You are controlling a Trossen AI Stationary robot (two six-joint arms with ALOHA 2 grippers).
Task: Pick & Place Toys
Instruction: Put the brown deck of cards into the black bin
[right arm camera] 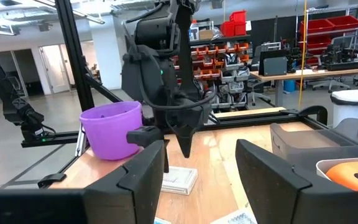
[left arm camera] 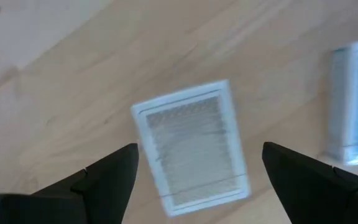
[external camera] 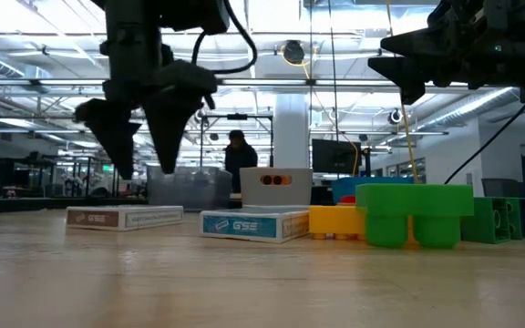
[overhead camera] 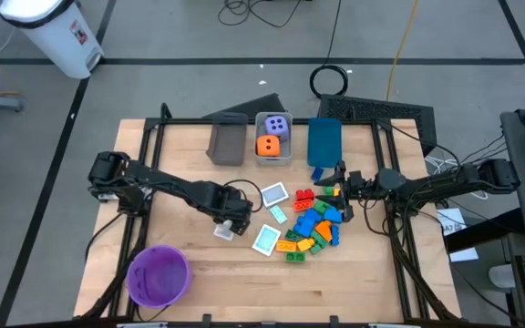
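The pale wooden counter (overhead camera: pixel 199 282) fills the middle of the high view. At its upper edge sit a grey rectangular bin (overhead camera: pixel 228 143), a clear bin (overhead camera: pixel 273 158) and a blue bin (overhead camera: pixel 324 141). Small flat white-and-teal cards (overhead camera: pixel 267 240) lie at centre, multicoloured plastic bricks (overhead camera: pixel 315 228) just right of them, and a round purple bowl (overhead camera: pixel 158 275) sits lower left.

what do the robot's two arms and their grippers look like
Both arms are dark, nearly black, jointed links with black cables looped alongside. The left gripper has two tapering, pointed dark fingers. The right gripper is the same dark colour, with broad wedge-shaped fingers. No markings are legible.
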